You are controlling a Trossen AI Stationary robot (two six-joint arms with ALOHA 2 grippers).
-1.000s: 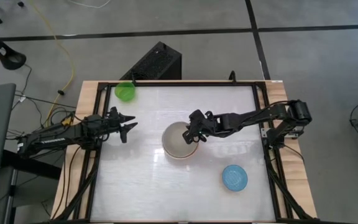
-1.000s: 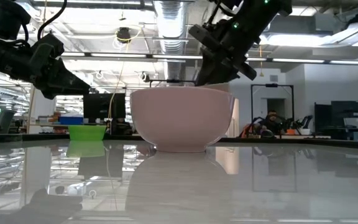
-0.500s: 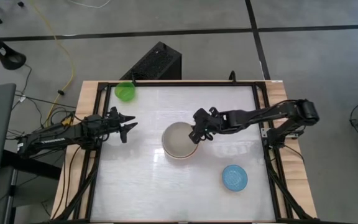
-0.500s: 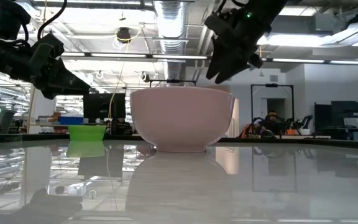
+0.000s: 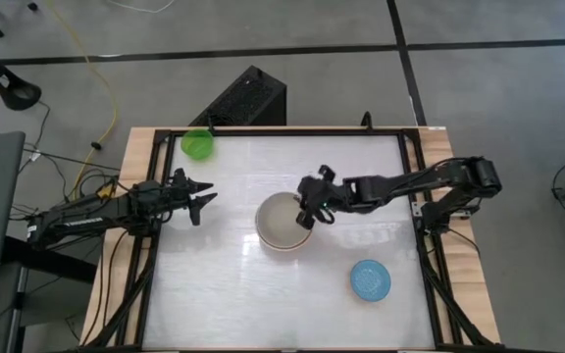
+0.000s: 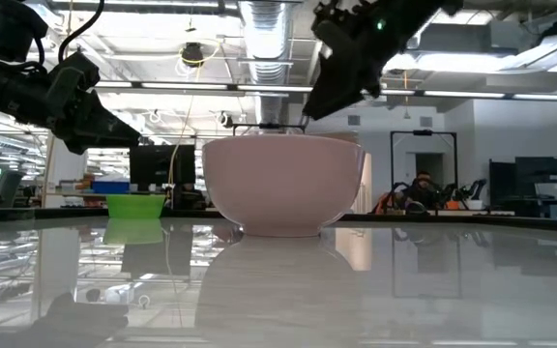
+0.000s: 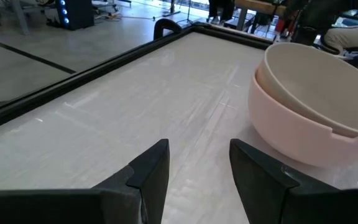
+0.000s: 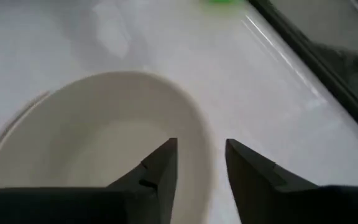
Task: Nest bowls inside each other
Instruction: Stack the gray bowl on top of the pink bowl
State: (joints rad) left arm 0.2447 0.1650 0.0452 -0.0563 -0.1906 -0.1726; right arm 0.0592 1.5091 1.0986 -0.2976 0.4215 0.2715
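Note:
A pink bowl (image 5: 282,222) stands on its base at the table's middle, and a grey-beige bowl (image 7: 316,78) rests tilted inside it. A small green bowl (image 5: 197,145) stands at the far left corner. A light blue bowl (image 5: 370,279) sits near the right. My right gripper (image 8: 201,149) hovers open just above the right rim of the nested bowls, in the low view (image 6: 307,111) clear of them. My left gripper (image 5: 207,201) waits open at the left, pointing toward the pink bowl.
A black frame (image 5: 415,176) borders the white tabletop. Bare tabletop lies between the left gripper (image 7: 199,152) and the pink bowl (image 7: 291,134), and across the near half. A black box (image 5: 248,98) stands on the floor beyond the far edge.
My right gripper has risen a little from the right rim of the nested bowls and rolled about its own axis, staying over that rim. The bowls have kept their places.

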